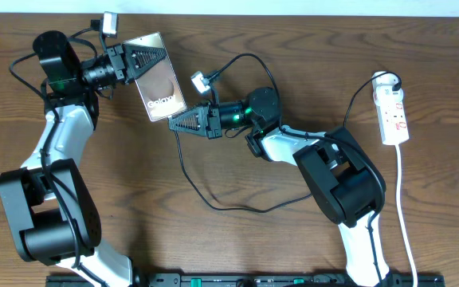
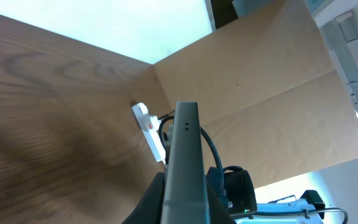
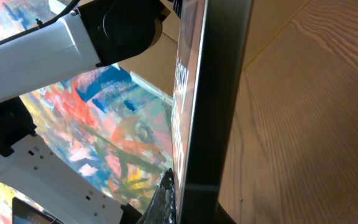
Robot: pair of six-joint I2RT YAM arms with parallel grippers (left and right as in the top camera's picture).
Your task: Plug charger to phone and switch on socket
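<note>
The phone (image 1: 162, 80) is lifted off the table and tilted, its screen with "Galaxy" lettering facing up. My left gripper (image 1: 138, 60) is shut on its upper left end; in the left wrist view the phone's grey edge (image 2: 185, 155) stands between the fingers (image 2: 185, 190). My right gripper (image 1: 178, 120) is shut at the phone's lower end, where the charger's thin black cable (image 1: 237, 209) ends. In the right wrist view the phone's dark edge (image 3: 213, 93) runs straight up from the jaws (image 3: 194, 199); the connector tip is not clearly visible. The socket (image 1: 394, 112) lies far right, also in the left wrist view (image 2: 149, 129).
The socket's white cord (image 1: 406, 207) runs down the right side of the wooden table. The charger cable loops across the table's middle below my right arm. Brown cardboard walls stand at the table's sides. A black rail (image 1: 237, 280) lines the front edge.
</note>
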